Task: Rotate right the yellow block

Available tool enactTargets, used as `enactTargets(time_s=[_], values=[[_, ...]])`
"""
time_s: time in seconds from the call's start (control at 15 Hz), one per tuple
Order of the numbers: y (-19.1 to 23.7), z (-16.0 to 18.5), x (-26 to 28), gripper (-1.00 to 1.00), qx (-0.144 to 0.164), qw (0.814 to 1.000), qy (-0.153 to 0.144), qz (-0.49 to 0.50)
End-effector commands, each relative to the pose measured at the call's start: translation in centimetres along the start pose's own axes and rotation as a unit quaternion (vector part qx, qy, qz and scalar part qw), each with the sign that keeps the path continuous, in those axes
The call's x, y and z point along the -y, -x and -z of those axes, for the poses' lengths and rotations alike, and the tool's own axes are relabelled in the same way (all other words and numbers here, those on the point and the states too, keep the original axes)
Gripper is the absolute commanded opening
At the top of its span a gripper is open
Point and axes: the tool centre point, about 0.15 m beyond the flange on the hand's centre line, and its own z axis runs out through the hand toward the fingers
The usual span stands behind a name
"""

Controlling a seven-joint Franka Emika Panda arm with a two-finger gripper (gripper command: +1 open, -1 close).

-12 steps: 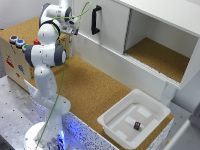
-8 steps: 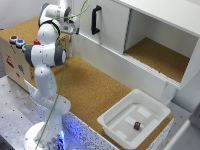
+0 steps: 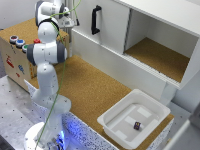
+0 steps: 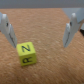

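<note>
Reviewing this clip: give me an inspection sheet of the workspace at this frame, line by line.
Surface: brown cork-like tabletop, bare in the middle.
Job's things: yellow block with dark letters, resting on the cork, seen only in the wrist view, near one finger.
Clutter: white bin at the table's edge with a small dark object inside.
Grippers: gripper open, above the block, not touching it.
Cables: green cable running along the arm.
Surroundings: white cabinet with black handle and open compartment; wooden box with coloured buttons.
</note>
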Motion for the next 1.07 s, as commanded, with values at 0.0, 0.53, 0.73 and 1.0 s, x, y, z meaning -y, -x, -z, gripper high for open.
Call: enactTargets(time_s=[0.0,0.53,0.73,1.0], values=[[-3.6,-1.6,1.6,1.00,0.116,0.982,-0.055,0.137],[-2.0,-4.6,1.1,1.00,0.159,0.972,-0.042,0.169],[-2.3,-5.1,1.2,1.00,0.157,0.972,-0.044,0.168],[-2.4,-5.3,1.5,-1.00,0.162,0.970,-0.046,0.175]])
